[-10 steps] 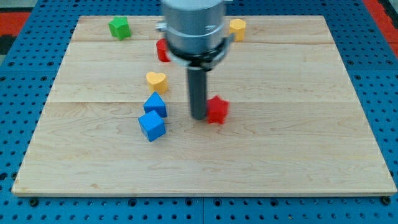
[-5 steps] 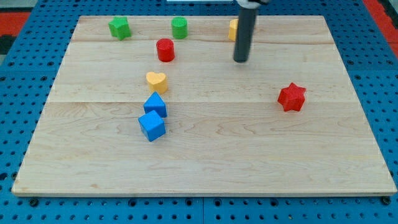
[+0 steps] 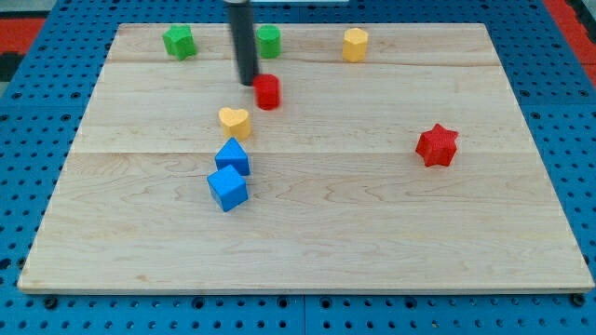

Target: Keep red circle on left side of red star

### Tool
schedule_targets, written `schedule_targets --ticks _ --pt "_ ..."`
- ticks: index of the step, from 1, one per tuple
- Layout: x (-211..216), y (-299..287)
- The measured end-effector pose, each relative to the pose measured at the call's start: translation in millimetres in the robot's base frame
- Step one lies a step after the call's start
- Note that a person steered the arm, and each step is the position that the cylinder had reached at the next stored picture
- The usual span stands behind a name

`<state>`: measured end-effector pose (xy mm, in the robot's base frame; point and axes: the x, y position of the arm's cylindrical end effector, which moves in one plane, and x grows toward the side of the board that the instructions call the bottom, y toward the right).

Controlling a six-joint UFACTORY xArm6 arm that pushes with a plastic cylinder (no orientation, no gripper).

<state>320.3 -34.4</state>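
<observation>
Dark rod's tip (image 3: pixel 249 82) touching small red circle block (image 3: pixel 267 91) on its left, no gripper fitted, red star block (image 3: pixel 437 145) well apart to the right on wooden board (image 3: pixel 372 233).

A robotics lab bench: wooden board (image 3: pixel 307 233) on blue perforated table (image 3: pixel 28 140), coloured test blocks.

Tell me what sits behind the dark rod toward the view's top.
A green block stands there near the board's top edge; it is in full view just right of the rod, and its shape is a cylinder. My tip rests just left of the red circle.
</observation>
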Motion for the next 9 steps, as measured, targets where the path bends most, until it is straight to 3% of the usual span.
schedule_targets --ticks 1,2,3,4,5,7,9 --pt "19 33" --pt "39 21" --pt "54 60" --pt "62 25" --pt "78 34" --pt "111 120" --pt "112 89"
